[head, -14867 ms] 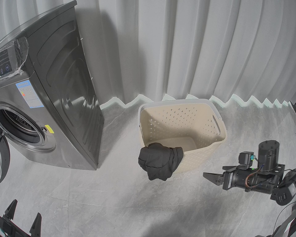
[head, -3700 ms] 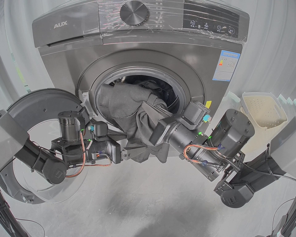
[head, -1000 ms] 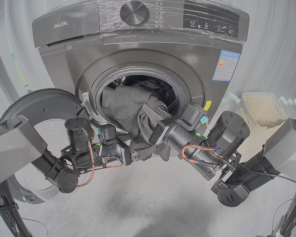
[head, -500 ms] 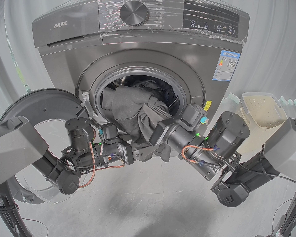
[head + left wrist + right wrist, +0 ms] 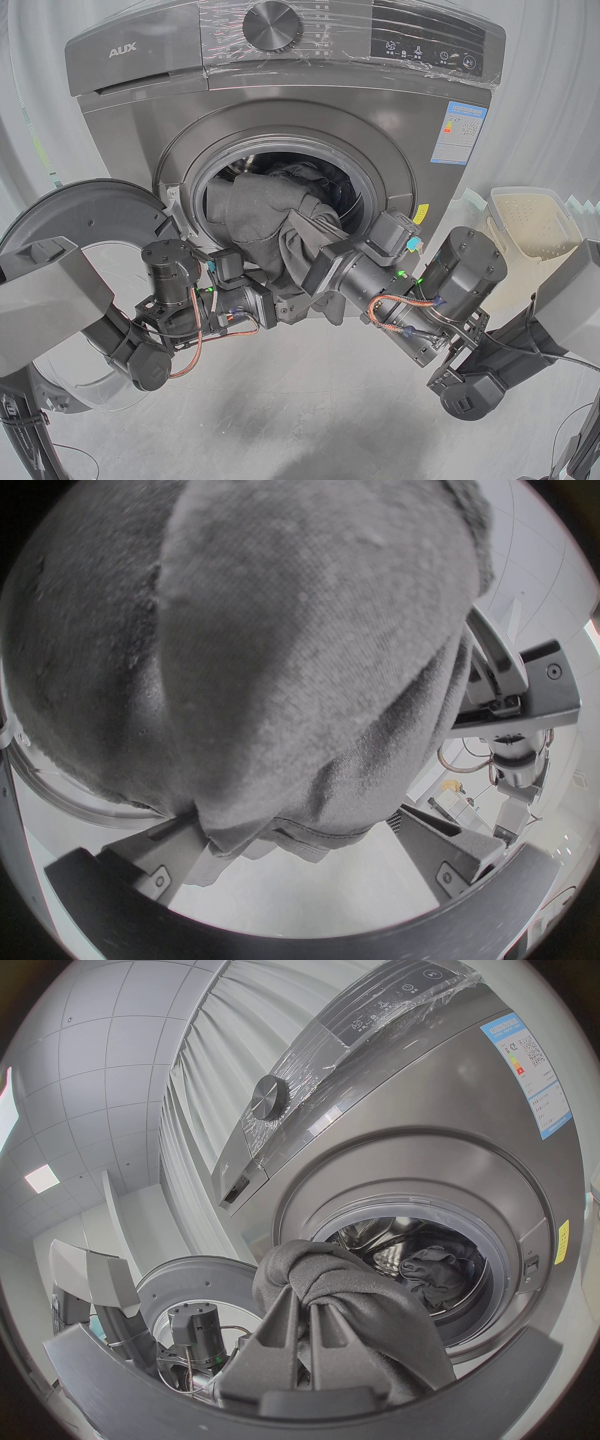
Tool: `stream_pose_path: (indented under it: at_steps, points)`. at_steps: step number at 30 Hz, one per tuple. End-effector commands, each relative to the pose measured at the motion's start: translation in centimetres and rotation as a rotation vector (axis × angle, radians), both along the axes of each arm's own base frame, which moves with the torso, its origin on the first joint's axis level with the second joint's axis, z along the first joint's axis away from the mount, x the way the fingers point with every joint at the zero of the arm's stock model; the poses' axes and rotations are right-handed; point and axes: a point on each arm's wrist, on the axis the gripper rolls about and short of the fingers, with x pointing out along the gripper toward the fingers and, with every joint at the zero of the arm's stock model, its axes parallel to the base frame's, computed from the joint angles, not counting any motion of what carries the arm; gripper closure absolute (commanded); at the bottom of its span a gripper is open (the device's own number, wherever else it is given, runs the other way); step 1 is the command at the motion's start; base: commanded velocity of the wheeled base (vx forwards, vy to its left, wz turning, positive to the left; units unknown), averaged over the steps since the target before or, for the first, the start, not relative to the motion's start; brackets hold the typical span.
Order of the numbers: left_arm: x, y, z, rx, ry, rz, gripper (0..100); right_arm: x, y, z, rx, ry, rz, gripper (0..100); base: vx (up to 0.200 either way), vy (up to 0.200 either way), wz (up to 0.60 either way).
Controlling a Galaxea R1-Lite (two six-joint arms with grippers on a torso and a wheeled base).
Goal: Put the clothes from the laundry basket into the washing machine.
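Head view: washing machine (image 5: 281, 125) faces the camera, door (image 5: 81, 212) swung open on the machine's left side. A dark grey garment (image 5: 262, 212) is draped over the lower rim of the opening, upper part inside, lower part hanging out in front. The right hand (image 5: 299, 219) is at the rim with its tips buried in the cloth. The left hand (image 5: 306, 303) is below the rim at the hanging hem. The laundry basket (image 5: 537, 219) stands on the floor (image 5: 281, 400) off the machine's right corner, and what shows of its inside looks bare. Left wrist view: the garment (image 5: 281, 636) hangs close to the camera, and the left hand (image 5: 294, 817) is spread wide, hem hanging between the two fingers, not clamped. Right wrist view: the right hand (image 5: 304, 1300) has its fingers pressed together, pinching a fold of the garment (image 5: 362, 1310) that wraps over the tips, just in front of the opening. Deeper in the drum (image 5: 375, 1235) lies a dark bundle (image 5: 437, 1272); cannot tell if it is the same piece or another. Progress, as judged: basket emptied as far as it shows, transfer nearly done. Left to do: push the hanging part past the rim, let go, pull both arms back.
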Motion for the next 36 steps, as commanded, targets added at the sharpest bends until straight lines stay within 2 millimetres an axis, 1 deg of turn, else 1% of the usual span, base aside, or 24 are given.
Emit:
stream_pose_path:
  at_steps: [1,5,6,14,17,20,25,26,27,28,29,31,34,35,36]
  points:
    - [0.8,-0.4,-0.3,-0.003,-0.009,0.010,0,-0.1,0.1,0.0,0.000,0.000,0.003,100,0.000,0.000,0.00]
    - [1.4,-0.8,-0.4,-0.022,-0.044,0.050,0,-0.1,0.1,0.0,0.000,0.000,0.003,100,0.000,0.000,0.00]
    - [1.4,-0.8,-0.5,-0.025,-0.049,0.056,100,-0.1,0.0,0.0,0.000,0.000,0.002,100,0.000,0.000,0.00]
    - [1.0,-0.7,-0.1,-0.037,-0.068,0.057,100,0.1,-0.1,-0.1,-0.001,0.001,-0.004,100,0.000,0.000,0.00]
    - [0.1,-0.3,0.5,-0.047,-0.089,0.059,100,0.1,-0.1,-0.1,-0.002,0.002,-0.004,100,0.000,0.000,0.00]
    - [-1.7,0.0,1.2,-0.048,-0.091,0.039,100,0.3,-0.1,-0.2,-0.005,0.004,-0.007,100,0.000,0.000,0.00]
    - [-6.3,0.2,2.6,-0.049,-0.098,-0.021,100,0.9,-0.2,-1.0,-0.019,0.016,-0.022,100,0.000,0.000,0.00]
    - [-6.8,0.2,2.8,-0.050,-0.099,-0.030,100,1.0,-0.1,-1.1,-0.021,0.018,-0.022,100,0.000,0.000,0.00]
    - [-6.8,0.2,2.8,-0.050,-0.099,-0.030,100,1.0,-0.1,-1.1,-0.021,0.018,-0.022,100,0.000,0.000,0.00]
    - [-8.3,0.5,3.3,-0.052,-0.102,-0.050,100,1.0,-0.1,-1.4,-0.026,0.024,-0.021,100,0.000,0.000,0.00]
    - [-9.0,0.8,3.6,-0.054,-0.107,-0.054,100,1.0,-0.1,-1.4,-0.029,0.025,-0.022,100,0.000,0.000,0.00]
    - [-10.1,1.2,3.7,-0.049,-0.107,-0.065,100,1.0,0.0,-1.6,-0.030,0.028,-0.020,100,0.000,0.000,0.00]
    - [-11.1,1.4,3.6,-0.048,-0.101,-0.079,100,1.1,0.0,-1.7,-0.032,0.031,-0.021,100,0.000,0.000,0.00]
    - [-11.1,1.3,3.8,-0.056,-0.108,-0.083,100,1.1,0.0,-1.7,-0.032,0.031,-0.021,0,0.000,0.000,0.00]
    - [-10.9,1.3,3.8,-0.059,-0.113,-0.077,100,1.1,0.0,-1.7,-0.032,0.031,-0.019,0,0.000,0.000,0.00]
